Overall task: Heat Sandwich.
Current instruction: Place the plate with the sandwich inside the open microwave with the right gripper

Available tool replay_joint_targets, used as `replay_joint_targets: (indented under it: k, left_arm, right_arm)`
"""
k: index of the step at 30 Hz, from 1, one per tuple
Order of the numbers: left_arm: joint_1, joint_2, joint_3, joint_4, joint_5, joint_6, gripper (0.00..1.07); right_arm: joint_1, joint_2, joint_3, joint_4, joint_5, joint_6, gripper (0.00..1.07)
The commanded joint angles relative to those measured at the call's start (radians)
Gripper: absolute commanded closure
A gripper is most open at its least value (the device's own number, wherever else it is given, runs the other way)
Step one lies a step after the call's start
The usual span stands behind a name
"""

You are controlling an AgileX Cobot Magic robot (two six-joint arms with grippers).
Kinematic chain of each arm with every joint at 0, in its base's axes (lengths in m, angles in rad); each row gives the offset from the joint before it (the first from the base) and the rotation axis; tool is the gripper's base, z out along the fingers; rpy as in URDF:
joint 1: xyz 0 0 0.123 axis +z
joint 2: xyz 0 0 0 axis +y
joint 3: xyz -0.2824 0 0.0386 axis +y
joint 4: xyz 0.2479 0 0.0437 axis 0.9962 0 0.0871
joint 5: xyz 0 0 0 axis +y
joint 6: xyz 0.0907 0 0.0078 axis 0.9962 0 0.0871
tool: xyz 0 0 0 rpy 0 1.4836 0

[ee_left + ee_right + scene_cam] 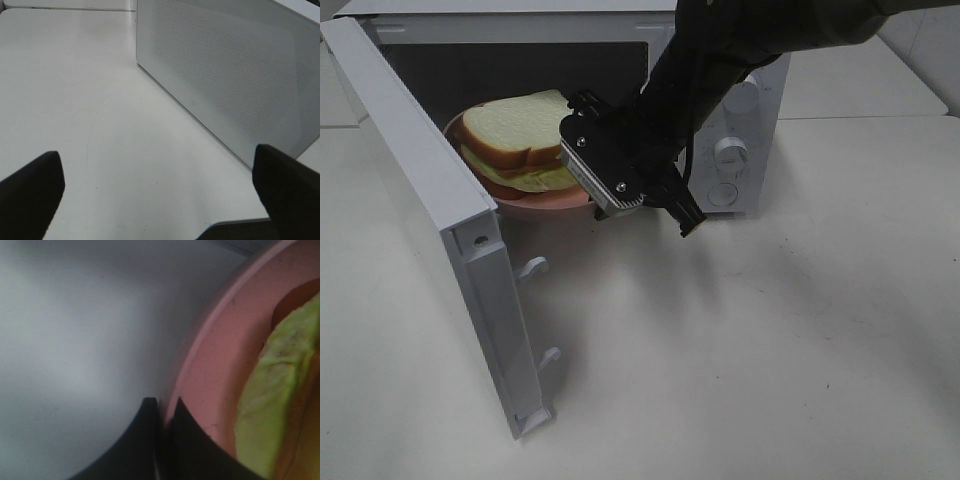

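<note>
Since the job is heating, the entry starts with the sandwich [520, 140]: thick white slices, green and orange-red filling, lying on a pink plate [545, 208] in the mouth of the microwave [740, 120]. The plate's front rim sits at about the threshold. Its long side appears to run across the opening, crosswise to the right arm's reach.

Right gripper [688, 225]: jaws closed on the plate's rim, which is seen between them. It is the nearer of the two to the sandwich. From its fingertips the rest of the plate lies to the door side and slightly ahead. In the wrist view the closed tips [161, 407] stand on both sides of the plate rim [225, 355], pinching it, with the green filling [270, 405] further in.

Judgement: the next move turns on that grip. A push on the rim from here would drive the plate deeper into the cavity only if it is aimed inward, not along the rim.

Left gripper [156, 155]: jaws spread wide, empty, out of the high view. Ahead of it stands the outer face of the door [225, 70], swung fully open, with bare table [100, 100] between. It is well apart from the sandwich and better placed for closing the door.
</note>
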Motion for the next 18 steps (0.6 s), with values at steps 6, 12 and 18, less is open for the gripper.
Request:
replay_joint_targets:
  k: [6, 12, 18]
  left_arm:
    - [-0.004, -0.018, 0.003, -0.012, -0.011, -0.002, 0.10]
    - [-0.004, -0.018, 0.003, -0.012, -0.011, -0.002, 0.10]
    - [-0.004, -0.018, 0.003, -0.012, -0.011, -0.002, 0.10]
  right_arm:
    - [0.000, 0.074, -0.129, -0.051, 0.008, 0.079, 1.07]
    - [0.000, 0.122, -0.198, -0.112, 0.008, 0.166, 1.07]
    - [0.011, 0.172, -0.272, -0.188, 0.007, 0.261, 1.07]
